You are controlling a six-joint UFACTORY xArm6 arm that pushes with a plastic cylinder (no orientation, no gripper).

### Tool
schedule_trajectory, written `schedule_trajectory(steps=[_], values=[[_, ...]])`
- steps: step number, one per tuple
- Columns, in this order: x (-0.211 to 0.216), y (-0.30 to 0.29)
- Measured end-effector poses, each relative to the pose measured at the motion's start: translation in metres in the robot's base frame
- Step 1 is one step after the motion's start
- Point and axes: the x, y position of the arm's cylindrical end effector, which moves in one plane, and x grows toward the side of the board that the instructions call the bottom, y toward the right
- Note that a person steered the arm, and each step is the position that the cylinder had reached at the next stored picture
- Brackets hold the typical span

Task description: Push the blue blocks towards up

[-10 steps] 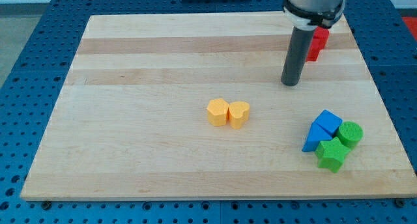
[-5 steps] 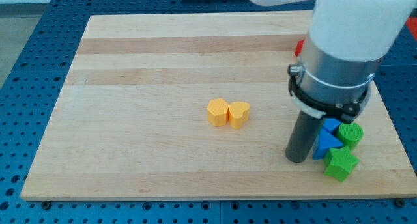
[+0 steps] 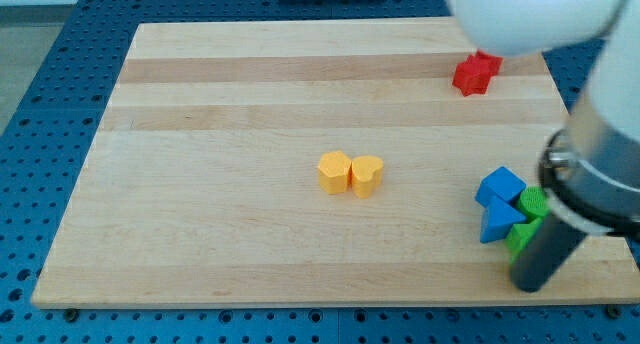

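Dark and straight, my rod ends at my tip [image 3: 533, 286], which rests on the pale wooden board [image 3: 230, 104] near the view's bottom right corner. I carry no pincer at all, only this rod, so nothing on me can be apart, together or clamped on anything.

Just above my tip, partly hidden behind the rod, is a green block [image 3: 519, 239] whose shape I cannot make out; it seems to touch the rod or sit right beside it. A second green block, rounded [image 3: 535, 202], peeks out just above it. Pressed against both from the view's left are the task's things: a blue triangular block [image 3: 498, 222] and, just above it, a blue angular block [image 3: 500, 186], the two touching each other.

Further out, near the middle of the board, two yellow-orange blocks [image 3: 351, 173] stand side by side and touching, one hexagonal, one nearer a heart shape. A red block [image 3: 474, 73] lies well apart, close to the view's top right.

I judge that I am in the positioning step: my tip is below the cluster but offset to the view's right of the blue pair, with green in between. The next move, I think, calls for shifting toward the view's left until I am under the blue triangular block, then driving toward the view's top, so the greens are not carried along.
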Motion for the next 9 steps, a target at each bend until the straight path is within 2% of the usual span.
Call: schedule_trajectory(steps=[5, 6, 9], values=[[0.01, -0.02], [-0.021, -0.024], [-0.026, -0.04]])
